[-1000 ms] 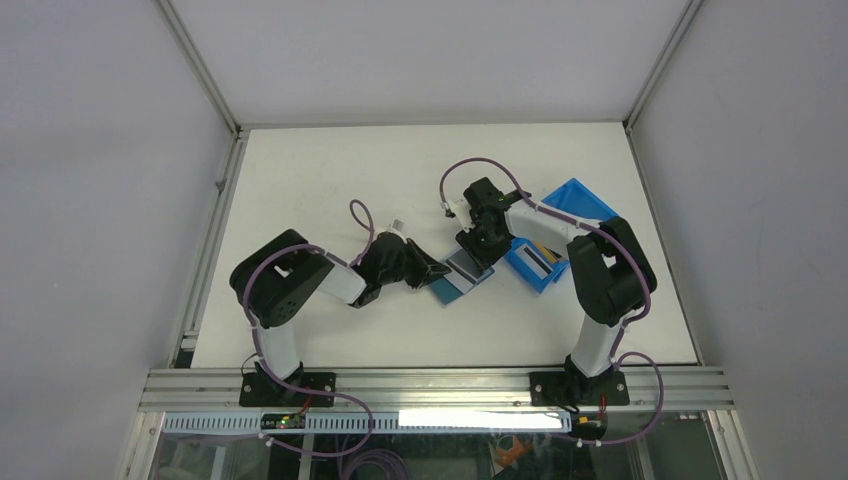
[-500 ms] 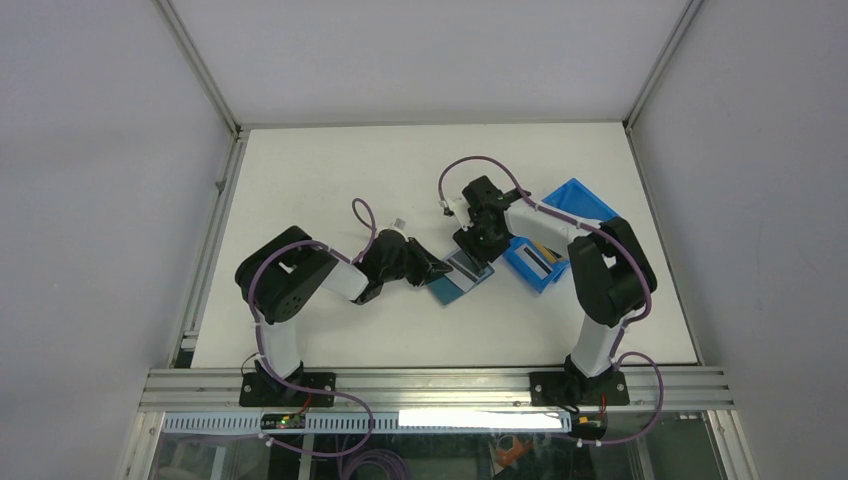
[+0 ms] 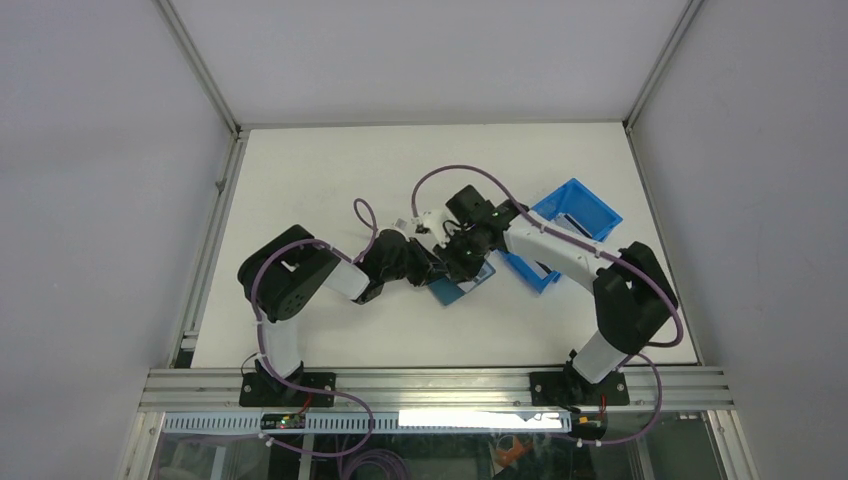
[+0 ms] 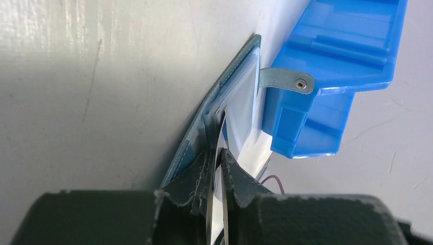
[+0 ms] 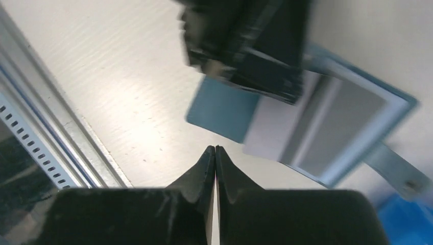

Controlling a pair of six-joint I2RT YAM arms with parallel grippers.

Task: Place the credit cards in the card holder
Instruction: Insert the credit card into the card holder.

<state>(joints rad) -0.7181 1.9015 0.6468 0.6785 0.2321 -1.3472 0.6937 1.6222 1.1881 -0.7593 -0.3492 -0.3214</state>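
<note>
Centrally on the white table (image 3: 320, 180), the teal card holder (image 3: 458, 288) lies open, its grey pockets facing up and its snap tab (image 4: 286, 79) reaching toward the bright-blue plastic bin (image 3: 580, 205) just beside it. The left gripper (image 4: 217, 153) sits low at the holder's fold. Its jaws are pinched almost together on a thin pale sheet seen edge-on, probably a pocket sheet of the holder itself. The right gripper (image 5: 215, 149) hovers above the holder's near edge with its jaws pressed together. Only a bright hairline shows between them, and whether that is a card cannot be told. To seat a card well, it likely needs to stay flat and square to the pocket mouth. It should slide in gently while the left arm steadies the holder against skidding toward the bin.
</note>
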